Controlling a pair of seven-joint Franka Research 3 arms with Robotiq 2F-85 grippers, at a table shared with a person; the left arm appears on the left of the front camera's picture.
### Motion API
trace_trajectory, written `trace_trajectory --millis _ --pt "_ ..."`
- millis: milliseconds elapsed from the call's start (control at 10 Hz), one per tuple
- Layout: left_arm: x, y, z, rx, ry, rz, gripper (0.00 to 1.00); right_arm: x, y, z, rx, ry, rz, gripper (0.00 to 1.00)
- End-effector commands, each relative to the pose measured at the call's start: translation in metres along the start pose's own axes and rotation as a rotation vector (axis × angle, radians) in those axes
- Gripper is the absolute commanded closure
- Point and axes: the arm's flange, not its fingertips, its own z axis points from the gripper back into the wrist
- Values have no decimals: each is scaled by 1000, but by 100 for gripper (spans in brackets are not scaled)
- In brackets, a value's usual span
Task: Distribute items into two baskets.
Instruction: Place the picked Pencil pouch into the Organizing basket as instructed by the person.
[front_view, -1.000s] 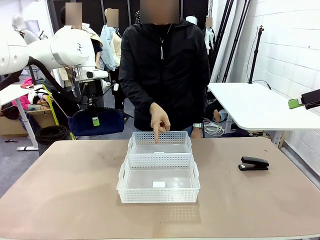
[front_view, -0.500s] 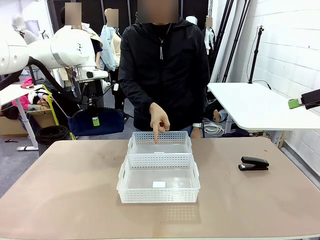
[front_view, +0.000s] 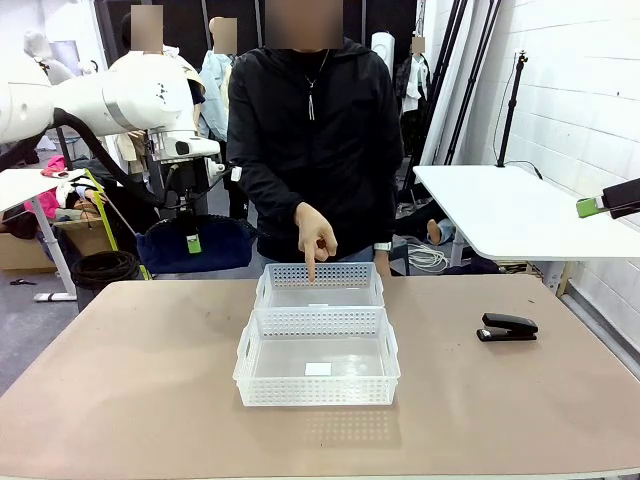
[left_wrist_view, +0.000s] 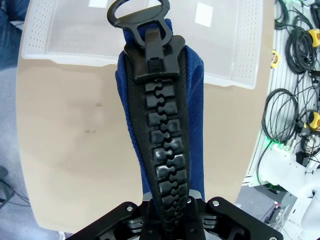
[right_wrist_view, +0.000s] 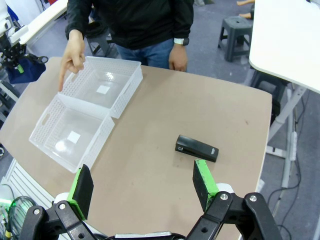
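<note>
My left gripper (front_view: 191, 240) hangs over the table's left part, shut on the navy-blue pouch (front_view: 196, 246), which sags below it. In the left wrist view the pouch (left_wrist_view: 195, 100) and its black zipper (left_wrist_view: 161, 125) run up from the closed jaws, over the baskets (left_wrist_view: 37, 30). Two white lattice baskets sit mid-table, the far one (front_view: 320, 271) touching the near one (front_view: 318, 322). The person's hand (front_view: 314, 235) points a finger down into the far basket (right_wrist_view: 131, 80). The black stapler (front_view: 507, 327) lies at the table's right. My right gripper (right_wrist_view: 142, 185) stands open high to the right of the stapler (right_wrist_view: 196, 148).
A white side table (front_view: 500, 215) stands beyond the right edge. Cables and boxes lie on the floor at left. The person stands close against the table's far edge. Bare tabletop (front_view: 130, 350) spreads to the left of the baskets.
The person has shifted slightly left while the finger stays over the far basket. My left arm with the pouch has edged a little to the right.
</note>
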Motion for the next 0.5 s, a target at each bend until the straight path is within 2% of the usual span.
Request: trace_trajectory --millis 0,200,400 --pt "-5 -44 -16 33 -10 -46 100 0 0 -2 10 0 -3 0" --pt "-13 -67 -22 65 -13 -45 100 0 0 -2 10 0 -3 0" --pt "-19 -97 -29 56 -54 -100 100 0 0 -2 10 0 -3 0"
